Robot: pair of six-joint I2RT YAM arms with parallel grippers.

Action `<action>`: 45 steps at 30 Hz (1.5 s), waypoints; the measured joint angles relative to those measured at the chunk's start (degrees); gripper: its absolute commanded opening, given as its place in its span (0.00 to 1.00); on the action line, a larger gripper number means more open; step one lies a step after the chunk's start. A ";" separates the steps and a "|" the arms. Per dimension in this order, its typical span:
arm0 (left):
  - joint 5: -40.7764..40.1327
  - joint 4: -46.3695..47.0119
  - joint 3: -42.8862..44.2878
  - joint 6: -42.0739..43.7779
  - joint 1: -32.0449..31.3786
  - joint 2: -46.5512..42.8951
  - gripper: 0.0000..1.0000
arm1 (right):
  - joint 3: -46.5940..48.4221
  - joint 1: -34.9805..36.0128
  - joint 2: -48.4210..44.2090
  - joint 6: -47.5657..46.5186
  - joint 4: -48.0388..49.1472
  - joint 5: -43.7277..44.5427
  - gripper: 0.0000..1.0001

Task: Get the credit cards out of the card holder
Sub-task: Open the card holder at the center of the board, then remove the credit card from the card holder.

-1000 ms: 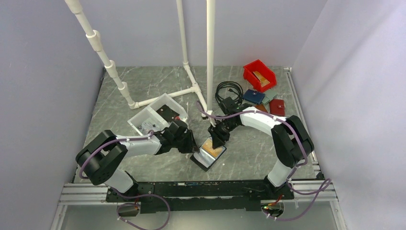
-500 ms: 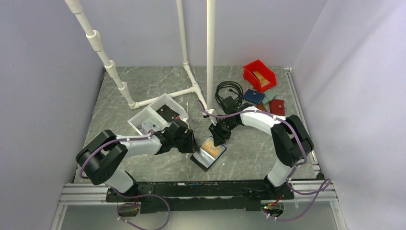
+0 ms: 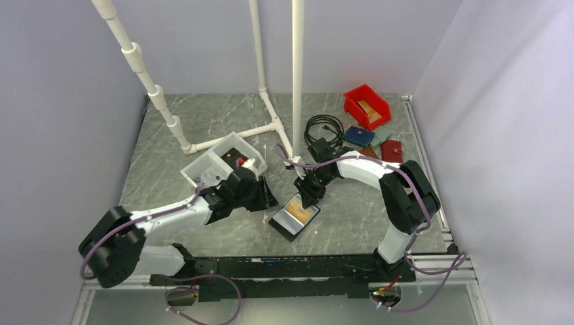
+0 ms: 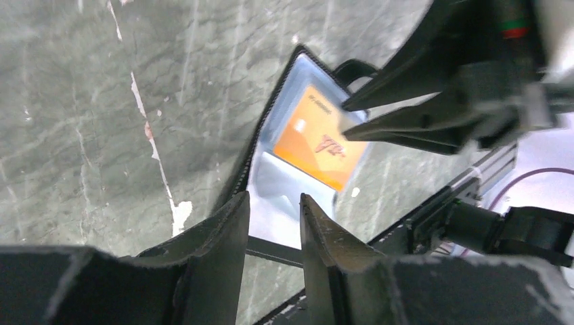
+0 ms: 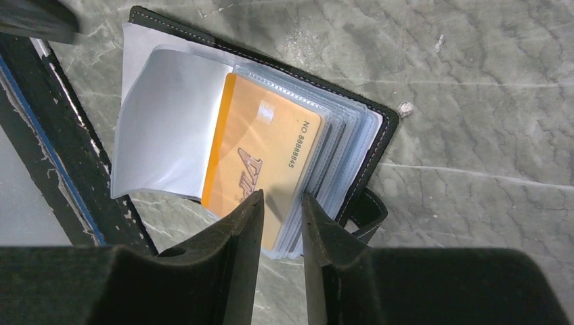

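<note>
Nothing was out: the card holder [image 3: 294, 215] lay open at the overhead view's centre, the gold-tan credit card [image 5: 260, 162] sleeved inside, the right gripper [image 5: 282, 198] narrowly straddling its edge, grip unclear, the left gripper [image 4: 274, 200] slightly parted, empty.

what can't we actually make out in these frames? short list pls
- Right wrist view: whether the right gripper truly pinches the orange card or only straddles it. Its own fingers cover that edge.
- Right wrist view: what the rear sleeves of the card holder contain. They are stacked edge-on behind the card.
- Top view: what lies in the red bin. It is too small to tell.
</note>
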 measured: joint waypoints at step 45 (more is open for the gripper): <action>9.20 23.50 -2.95 -14.84 -3.58 16.70 0.41 | 0.07 0.81 0.00 1.03 0.63 2.27 0.21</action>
